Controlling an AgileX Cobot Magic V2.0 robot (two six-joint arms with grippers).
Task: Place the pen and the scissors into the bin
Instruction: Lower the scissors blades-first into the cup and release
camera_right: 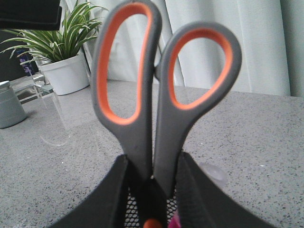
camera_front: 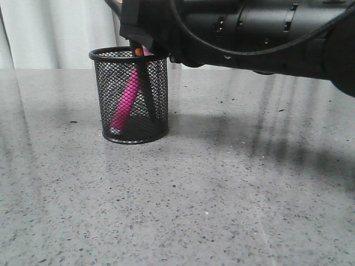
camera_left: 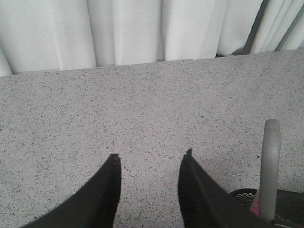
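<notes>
Front view: bin (camera_front: 134, 100) upright on speckled tabletop (camera_front: 183, 199); pen (camera_front: 126, 102) leans inside it, scissors (camera_front: 145, 88) blades down in bin.

Left wrist view: left gripper (camera_left: 149, 159) fingers apart, holding nothing, bin just beside.

Right wrist view: right gripper (camera_right: 152, 164) fingers letting go of scissors handles above bin; potted plant (camera_right: 64, 52) behind.

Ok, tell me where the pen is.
In the front view, the pen leans inside the bin, left of the scissors blades, on the table's left side.
</notes>
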